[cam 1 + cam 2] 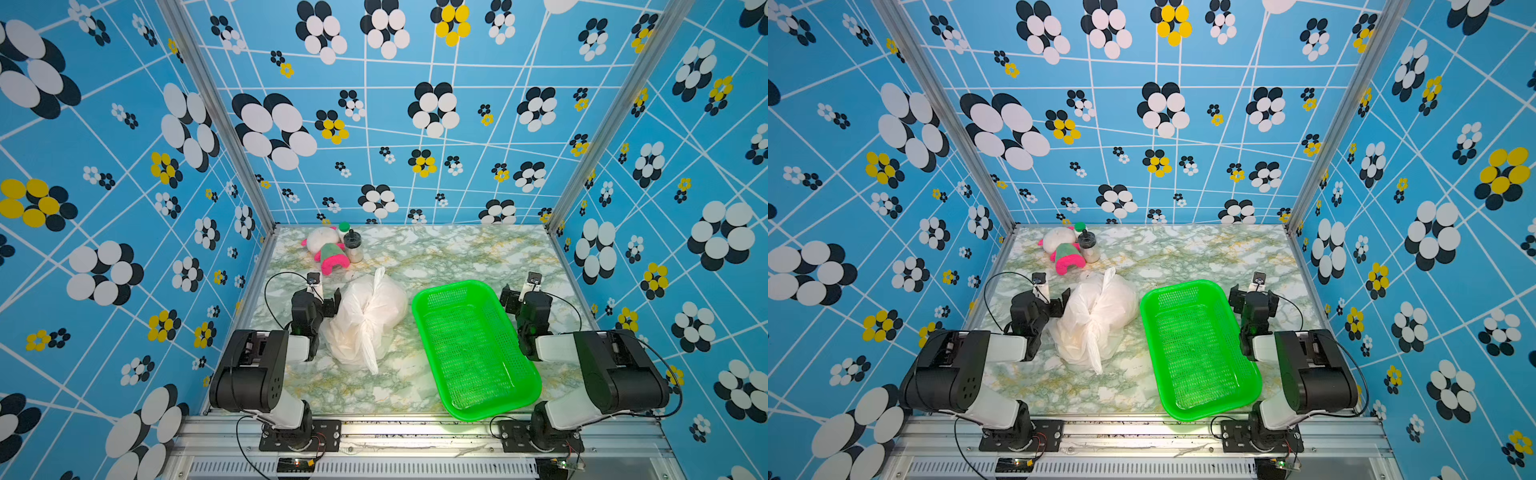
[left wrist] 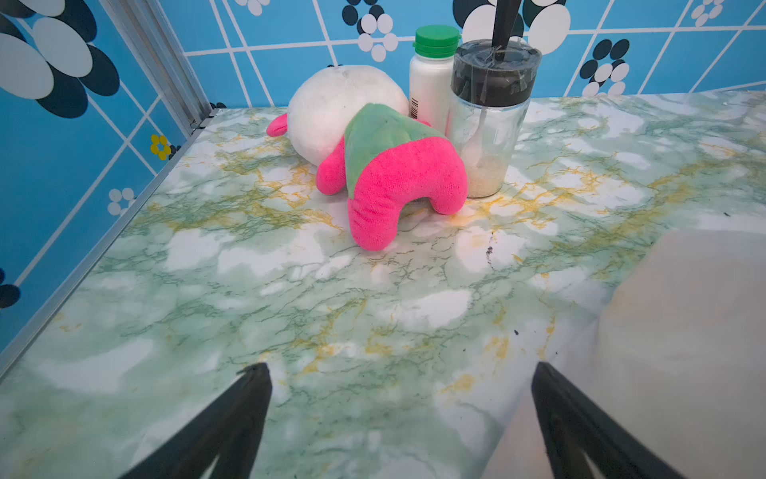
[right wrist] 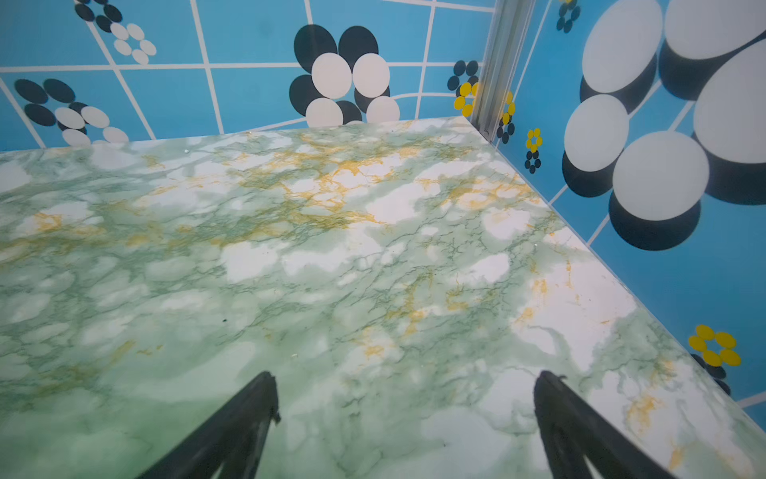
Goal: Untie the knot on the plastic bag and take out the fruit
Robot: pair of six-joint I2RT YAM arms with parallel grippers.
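Left tool (image 2: 400,371) and right tool (image 3: 406,379): both released, jaws wide apart, nothing grasped. White bottle (image 2: 431,79), green cap: barcode strip, text illegible. Counter (image 1: 457,257): green-yellow marble pattern. Walls: blue flower print. The plastic bag (image 1: 386,305), the knot (image 1: 366,323) tied, lies between left tool and green basket (image 1: 453,287); contents indistinct. Clear jar (image 2: 489,137): white granules.
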